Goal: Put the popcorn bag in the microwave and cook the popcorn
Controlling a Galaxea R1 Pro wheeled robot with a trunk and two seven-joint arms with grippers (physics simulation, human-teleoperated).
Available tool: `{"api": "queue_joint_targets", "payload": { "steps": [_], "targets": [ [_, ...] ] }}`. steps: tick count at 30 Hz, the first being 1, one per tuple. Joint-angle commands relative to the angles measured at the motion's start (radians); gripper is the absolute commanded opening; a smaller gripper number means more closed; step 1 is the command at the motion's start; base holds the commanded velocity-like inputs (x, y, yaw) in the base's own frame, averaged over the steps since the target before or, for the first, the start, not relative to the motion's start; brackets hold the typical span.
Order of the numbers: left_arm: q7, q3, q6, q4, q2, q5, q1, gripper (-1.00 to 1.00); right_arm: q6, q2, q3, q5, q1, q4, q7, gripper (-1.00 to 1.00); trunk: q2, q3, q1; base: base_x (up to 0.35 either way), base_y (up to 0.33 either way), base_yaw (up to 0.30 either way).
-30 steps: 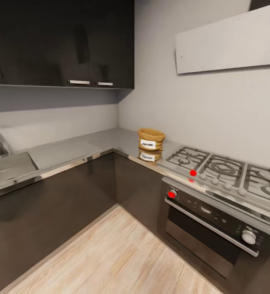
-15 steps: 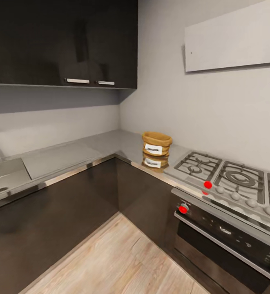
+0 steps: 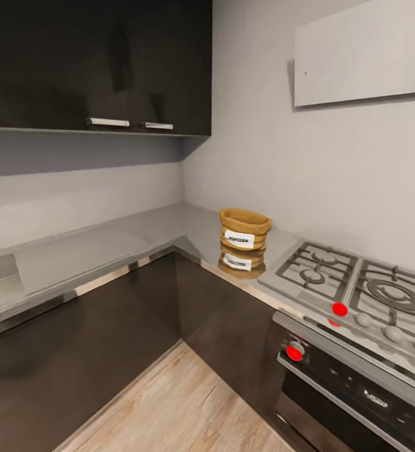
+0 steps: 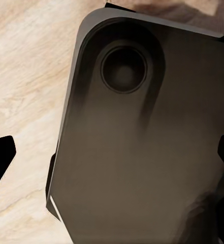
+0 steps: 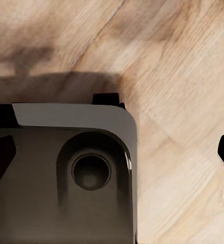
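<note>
Floorboards [image 3: 188, 402] of pale wood lie nearest, and over them both wrist views show the robot's dark base [image 4: 142, 152]. The left gripper [image 4: 112, 157] and right gripper [image 5: 112, 157] both stand wide apart. Farther off, the popcorn bag [image 3: 244, 231] sits upright on the countertop [image 3: 169, 227] near the corner, just beside the gas hob [image 3: 358, 295].

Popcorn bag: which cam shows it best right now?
Head view. The popcorn bag stands upright on the countertop near the corner, beside the gas hob, label facing the camera. Both wrist views look down at the wooden floor and the robot's dark base, not at the bag.
</note>
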Motion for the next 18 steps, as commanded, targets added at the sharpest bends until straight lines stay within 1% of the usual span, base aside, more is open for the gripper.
{"api": "queue_joint_targets", "payload": {
  "steps": [1, 5, 9, 18],
  "targets": [
    [-0.002, 0.001, -0.001, -0.001, 0.000, 0.006, 0.000, 1.00, -0.006, 0.000, -0.002, -0.002, -0.001, 0.003, 0.005, 1.00, 0.000, -0.001, 0.001, 0.323, 0.000, 0.000],
    [-0.003, -0.001, -0.005, -0.001, -0.001, 0.003, 0.000, 1.00, -0.006, -0.001, -0.002, -0.002, -0.001, 0.003, 0.005, 1.00, 0.000, -0.001, 0.001, 0.323, 0.004, 0.000],
    [-0.004, -0.001, -0.010, -0.001, -0.002, 0.003, 0.000, 1.00, -0.006, 0.000, -0.002, -0.002, -0.001, 0.004, 0.005, 1.00, 0.000, -0.001, 0.001, 0.323, 0.078, 0.000],
    [-0.004, -0.001, -0.011, -0.001, -0.002, 0.003, 0.000, 1.00, -0.006, 0.002, -0.002, -0.002, -0.001, 0.004, 0.003, 1.00, 0.000, -0.001, 0.001, 0.299, 0.205, 0.000]
  ]
}}
